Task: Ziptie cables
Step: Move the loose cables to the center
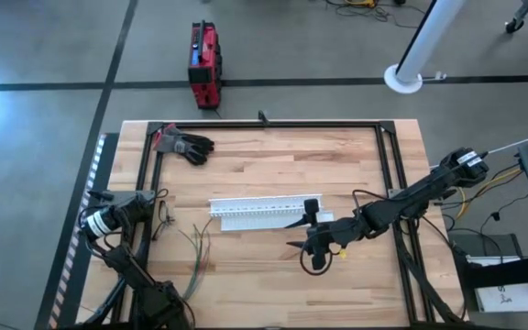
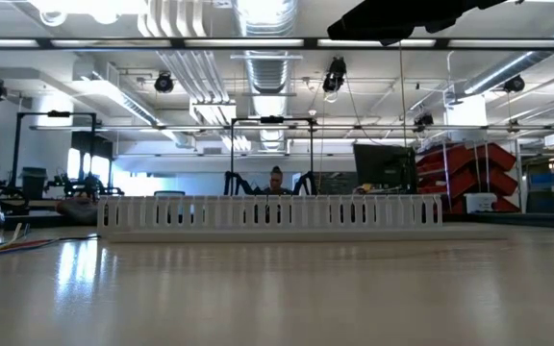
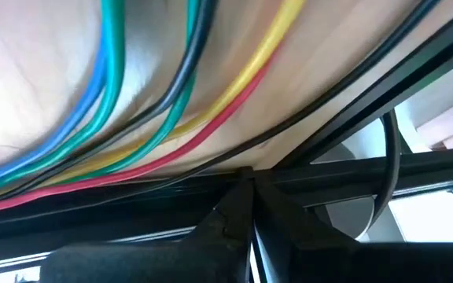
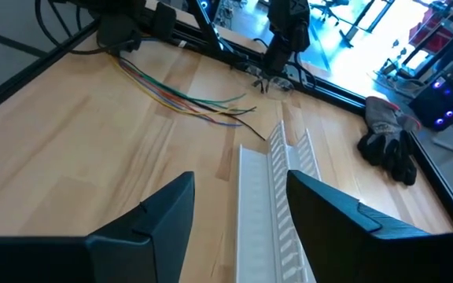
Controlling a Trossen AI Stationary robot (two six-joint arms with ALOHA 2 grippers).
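two grippers: your left gripper, fingers together, sits beside the cables near the tabletop's left edge; right gripper spread, well apart.

High view: straight down over the whole table, both arms in frame.
Low view: table-top height, level across the wood into the room, facing the slotted channel side-on.
Left wrist view: pressed close to the cables at the table's edge.
Right wrist view: above the channel, looking along it; shares channel, cables and black glove with the high view.
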